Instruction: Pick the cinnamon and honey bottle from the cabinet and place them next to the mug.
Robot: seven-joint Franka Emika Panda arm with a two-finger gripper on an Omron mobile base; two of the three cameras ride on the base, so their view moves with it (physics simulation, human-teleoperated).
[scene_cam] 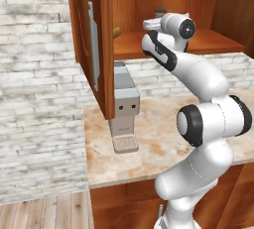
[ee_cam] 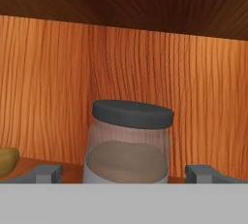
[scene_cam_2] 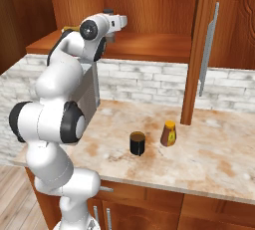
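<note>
The cinnamon (ee_cam: 128, 143), a grey jar with a dark cap, stands on the shelf of the cabinet (scene_cam: 149, 44) against its back wall. My gripper (ee_cam: 125, 173) is open just in front of the jar, one fingertip on each side, with nothing held. In the left base view only the jar's dark cap (scene_cam: 159, 12) peeks above my hand inside the cabinet. The honey bottle (scene_cam_2: 169, 133) stands upright on the counter, close to the right of the black mug (scene_cam_2: 137, 143).
The cabinet door (scene_cam: 106, 49) with its long grey handle (scene_cam: 93, 44) hangs open left of my arm. A grey coffee machine (scene_cam: 125, 109) stands on the marble counter (scene_cam: 158, 148) below. A yellow-green object (ee_cam: 7, 160) lies on the shelf left of the jar.
</note>
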